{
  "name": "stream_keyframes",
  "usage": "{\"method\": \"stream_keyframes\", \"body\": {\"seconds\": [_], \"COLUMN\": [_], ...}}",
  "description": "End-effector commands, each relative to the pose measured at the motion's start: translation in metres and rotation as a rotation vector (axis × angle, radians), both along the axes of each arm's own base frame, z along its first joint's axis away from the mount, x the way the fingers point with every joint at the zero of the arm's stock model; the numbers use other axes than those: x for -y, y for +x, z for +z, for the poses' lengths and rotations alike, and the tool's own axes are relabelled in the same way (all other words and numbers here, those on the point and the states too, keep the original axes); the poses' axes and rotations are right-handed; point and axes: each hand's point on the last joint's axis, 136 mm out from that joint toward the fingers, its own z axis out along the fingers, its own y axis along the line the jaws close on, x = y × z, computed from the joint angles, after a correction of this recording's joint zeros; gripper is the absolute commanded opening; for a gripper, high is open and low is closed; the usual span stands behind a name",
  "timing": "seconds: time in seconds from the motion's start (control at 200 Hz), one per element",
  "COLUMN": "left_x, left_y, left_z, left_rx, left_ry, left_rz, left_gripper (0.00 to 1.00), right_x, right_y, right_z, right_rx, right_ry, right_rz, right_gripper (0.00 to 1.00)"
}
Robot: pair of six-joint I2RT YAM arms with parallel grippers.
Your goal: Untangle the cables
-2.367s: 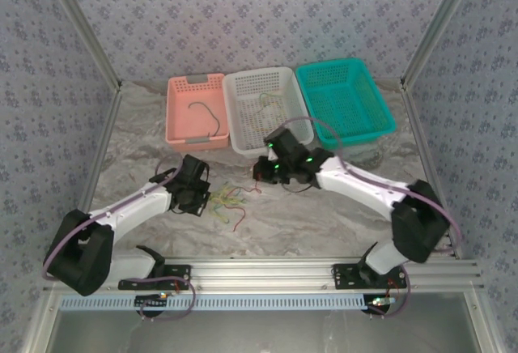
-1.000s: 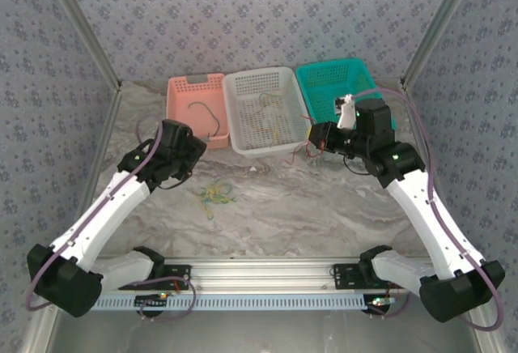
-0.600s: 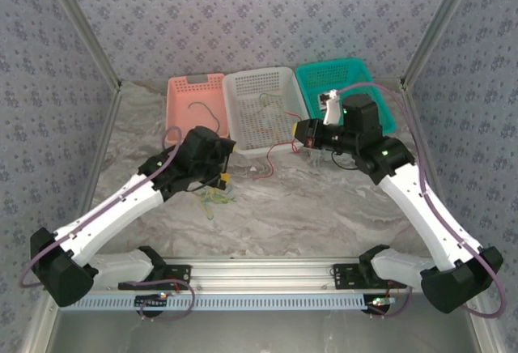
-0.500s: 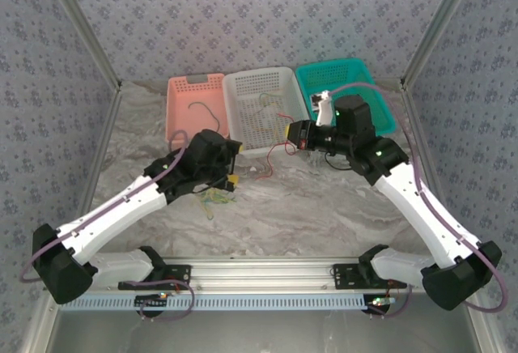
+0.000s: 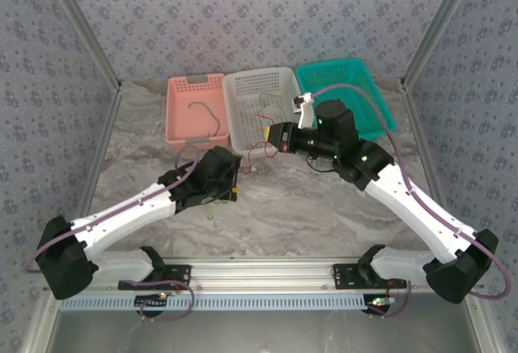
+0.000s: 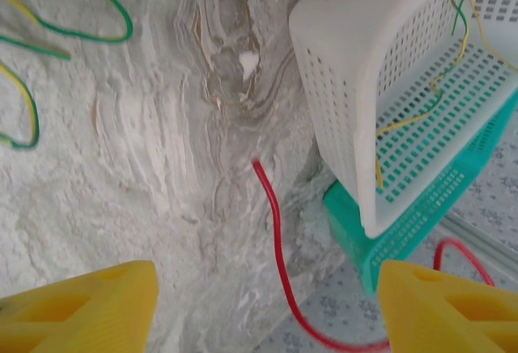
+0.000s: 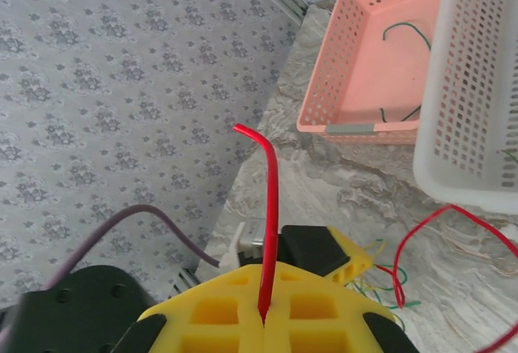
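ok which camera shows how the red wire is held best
The right wrist view: the red wire stands clamped in the right gripper. The left wrist view shows a loose stretch of it near the white basket; the top view shows just a thin red loop.

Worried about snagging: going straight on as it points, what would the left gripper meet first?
Probably the thin red wire ahead between the left gripper's open yellow fingers; depth is unclear.
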Motion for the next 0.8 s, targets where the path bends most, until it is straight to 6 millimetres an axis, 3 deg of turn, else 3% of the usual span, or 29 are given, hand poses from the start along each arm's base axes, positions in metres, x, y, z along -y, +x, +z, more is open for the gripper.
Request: {"method": "stream_keyframes", "body": {"seconds": [0.0,0.22,0.425,0.515,0.635,0.645,0.795], "left_x": [-0.009,-0.009,-0.024,-0.042,-0.065,-0.067,-0.057], "left_y": [0.011,0.024,0.026,0.025,0.013,0.012,-0.002], "left_z": [-0.008,-0.008,-0.012,-0.012,-0.021,-0.022,-0.031], "left_rx": [-0.111,-0.068,-0.044,-0.036,-0.066,-0.070,-0.099], "left_ry": [-0.230,-0.261,-0.233,-0.173,-0.085,-0.079,-0.051], "left_rz": [0.350,0.390,0.425,0.415,0.353,0.347,0.168], "left_gripper": [0.60,0.54,0.00,0.00,0.00,0.00,0.00], "right_x": [-0.002,0.002,0.007,0.017,0.052,0.055,0.092], "right_y": [-0.001,-0.004,-0.007,-0.007,0.004,0.007,0.031], "right_z": [0.026,0.024,0.029,0.026,0.037,0.028,0.054], "right_rx": [0.030,0.013,0.015,0.023,0.074,0.065,0.192], "right_ry": [0.071,0.095,0.119,0.090,0.079,0.066,0.095], "right_rz": [-0.020,-0.036,-0.051,-0.076,-0.186,-0.198,-0.322], "right_gripper": [0.00,0.00,0.00,0.00,0.00,0.00,0.00]}}
